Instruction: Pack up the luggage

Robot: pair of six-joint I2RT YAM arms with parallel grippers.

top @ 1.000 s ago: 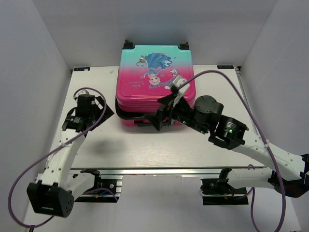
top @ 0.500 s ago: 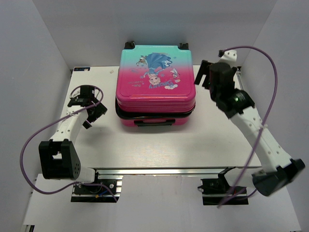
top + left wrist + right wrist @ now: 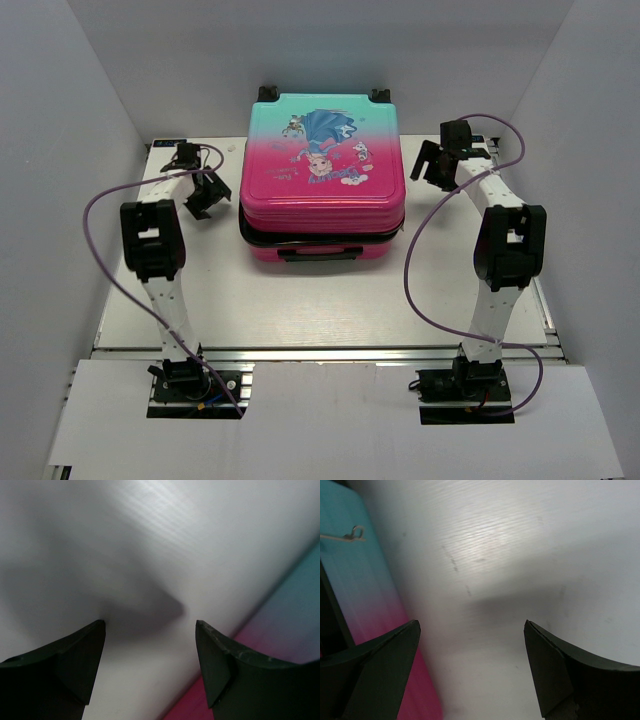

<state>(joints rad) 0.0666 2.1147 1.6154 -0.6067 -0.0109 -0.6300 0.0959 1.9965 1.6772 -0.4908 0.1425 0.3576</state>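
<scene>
The luggage [image 3: 322, 172] lies flat and shut at the back middle of the table, pink-to-teal shell with the princess print up, black wheels at the far edge. My left gripper [image 3: 205, 197] is open and empty, low over the table just left of the luggage; its shell edge [image 3: 280, 630] shows beside the right finger. My right gripper [image 3: 428, 165] is open and empty, just right of the luggage; the shell [image 3: 360, 590] with a zipper pull [image 3: 350, 534] shows at the left of the right wrist view.
The white table [image 3: 330, 300] lies in front of the luggage. White walls stand close on the left, right and back. Both arms stretch upward along the table's sides, purple cables looping off them.
Both arms have pulled back and straightened. The right gripper left the luggage's front right and now sits at its right side; the left gripper moved farther back beside the left side.
</scene>
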